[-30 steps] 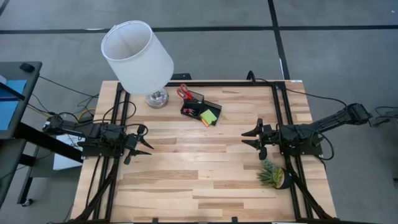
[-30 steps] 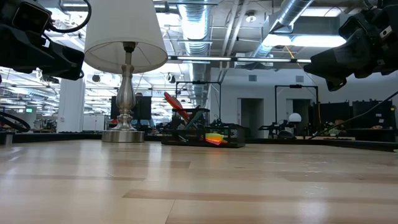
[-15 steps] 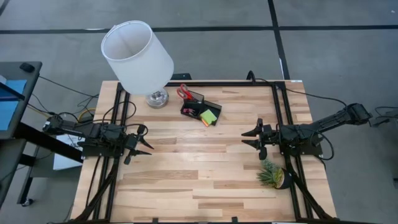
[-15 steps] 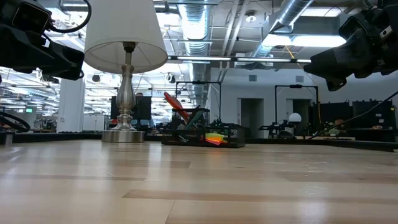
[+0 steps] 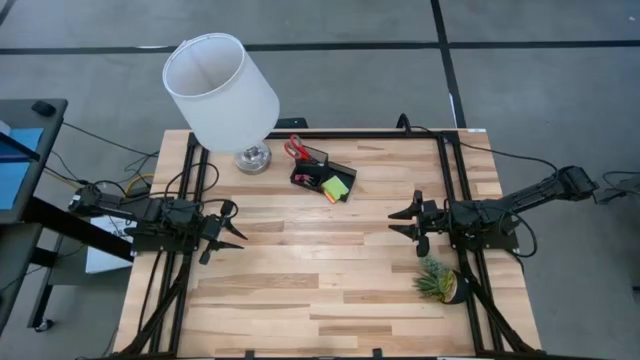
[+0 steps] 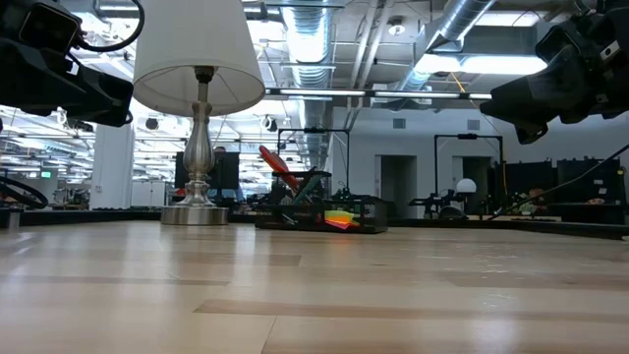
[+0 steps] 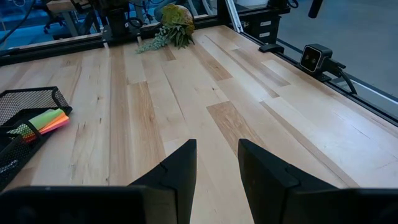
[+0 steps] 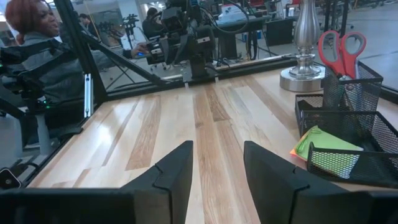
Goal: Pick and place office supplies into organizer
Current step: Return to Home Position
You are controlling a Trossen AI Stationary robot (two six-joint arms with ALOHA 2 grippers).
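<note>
Before us: smooth, satin-sheened wooden table [image 5: 330,290], black metal-mesh organizer [image 8: 357,93], polished metal lamp base [image 8: 300,79], matt white shade [image 5: 220,90].

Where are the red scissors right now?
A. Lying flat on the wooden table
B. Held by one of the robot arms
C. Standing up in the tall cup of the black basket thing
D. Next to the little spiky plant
C: the red scissors poke handles-up out of the tall cup of the black organizer, close to the lamp.
</note>
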